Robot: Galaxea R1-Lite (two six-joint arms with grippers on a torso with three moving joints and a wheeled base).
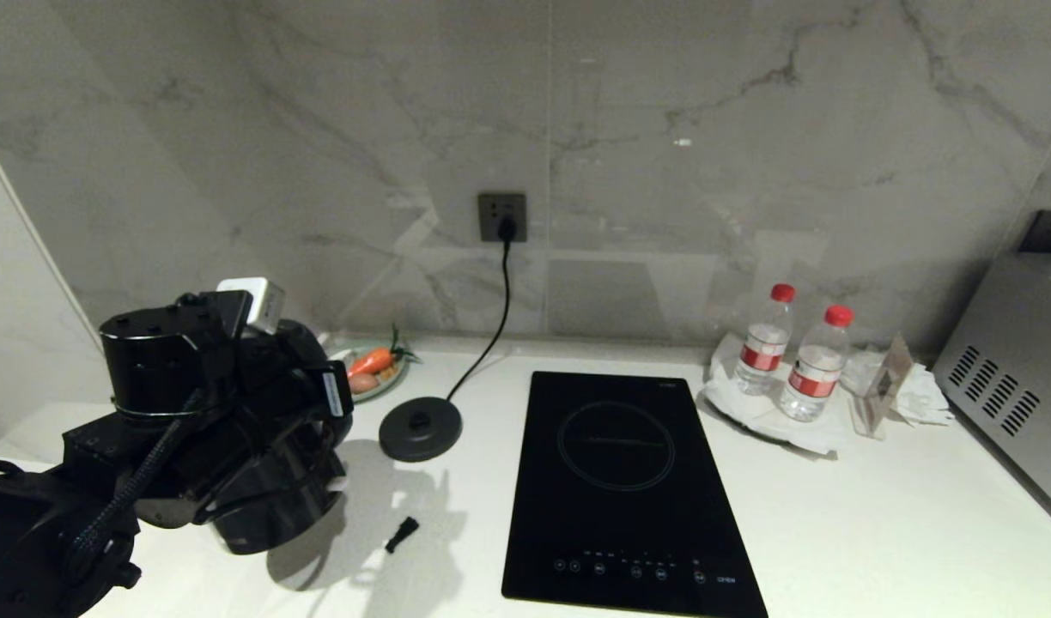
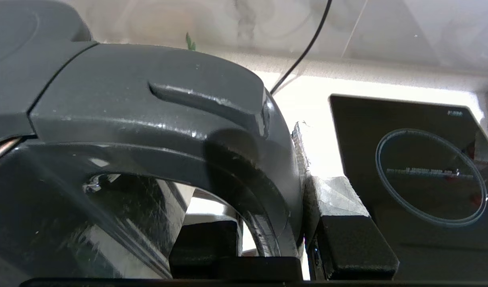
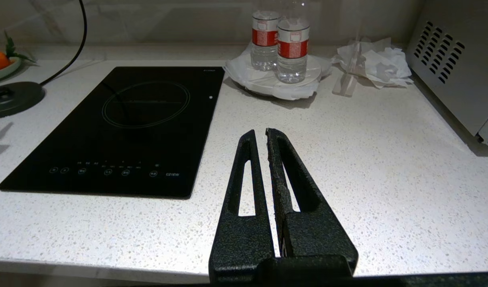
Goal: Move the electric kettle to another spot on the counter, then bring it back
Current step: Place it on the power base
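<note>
The electric kettle [image 1: 272, 506] is at the front left of the counter [image 1: 877, 515], mostly hidden under my left arm [image 1: 191, 386]. It is off its base disc, near it and to the left. I cannot tell whether its bottom touches the counter. In the left wrist view its dark-grey lid and handle top [image 2: 148, 103] take up the left and middle. My left gripper [image 2: 276, 235] is shut on the loop handle [image 2: 268, 187], one finger inside the loop and one outside. My right gripper [image 3: 260, 135] is shut and holds nothing, parked over the counter's front edge right of the hob.
The round black base disc [image 1: 420, 427] lies by the hob [image 1: 628, 489], its cord running to a wall socket [image 1: 501, 216]. A small black piece [image 1: 402, 532] lies near the kettle. A plate with a carrot [image 1: 373, 365], two water bottles [image 1: 766, 339] and a metal appliance [image 1: 1015, 378] stand behind.
</note>
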